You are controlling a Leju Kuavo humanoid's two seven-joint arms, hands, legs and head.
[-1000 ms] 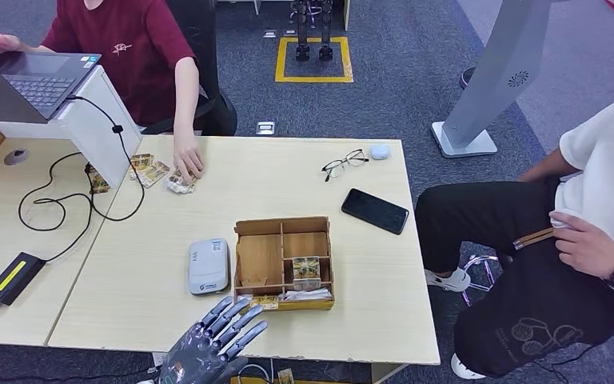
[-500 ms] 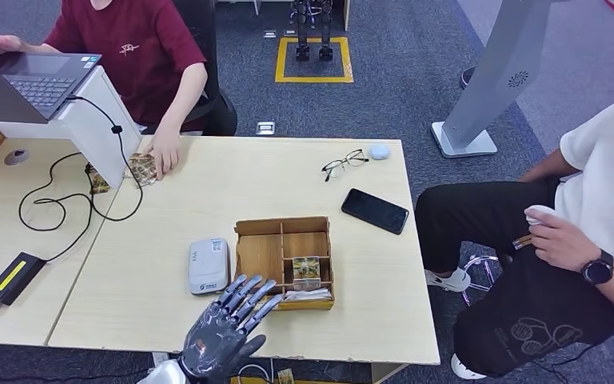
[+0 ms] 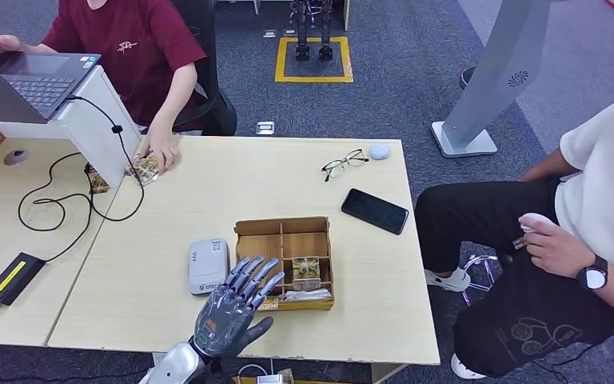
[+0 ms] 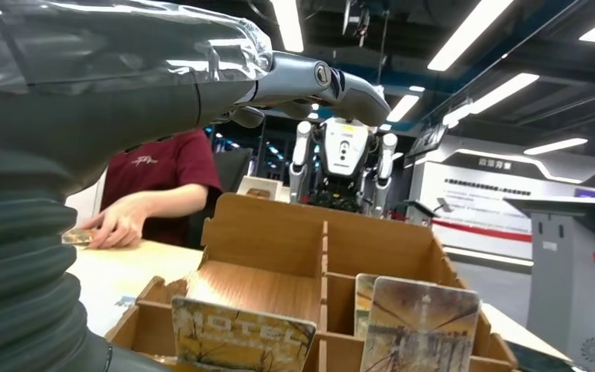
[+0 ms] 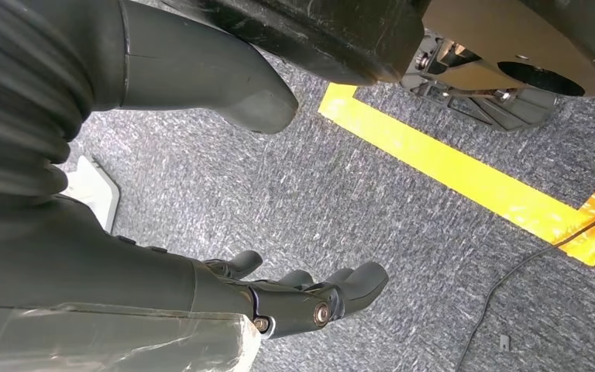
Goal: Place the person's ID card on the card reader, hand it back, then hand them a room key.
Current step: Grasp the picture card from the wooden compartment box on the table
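Note:
My left hand (image 3: 236, 308) hovers with fingers spread over the near left corner of the wooden compartment box (image 3: 281, 227), holding nothing. The grey-white card reader (image 3: 209, 266) lies just left of the box. Picture key cards (image 3: 306, 270) stand in the box's near compartments; in the left wrist view one reads "HOTEL" (image 4: 244, 337) and another (image 4: 418, 325) stands beside it, under my left hand's fingers (image 4: 318, 77). A person in a white shirt sits at the right, their hand (image 3: 550, 248) holding a small thing I cannot make out. My right hand (image 5: 302, 298) hangs over the floor, holding nothing.
A black phone (image 3: 374, 210), glasses (image 3: 344, 163) and a small white object (image 3: 379, 151) lie on the table's far right. A person in a red shirt rests a hand (image 3: 158, 150) on cards at the far left. Laptop (image 3: 36, 76), cables (image 3: 56, 204) and a power adapter (image 3: 12, 276) are at the left.
My left hand has moved forward from the table's near edge to above the box's near left corner. The red-shirted person's hand slid cards leftward. The seated person's hand moved slightly left.

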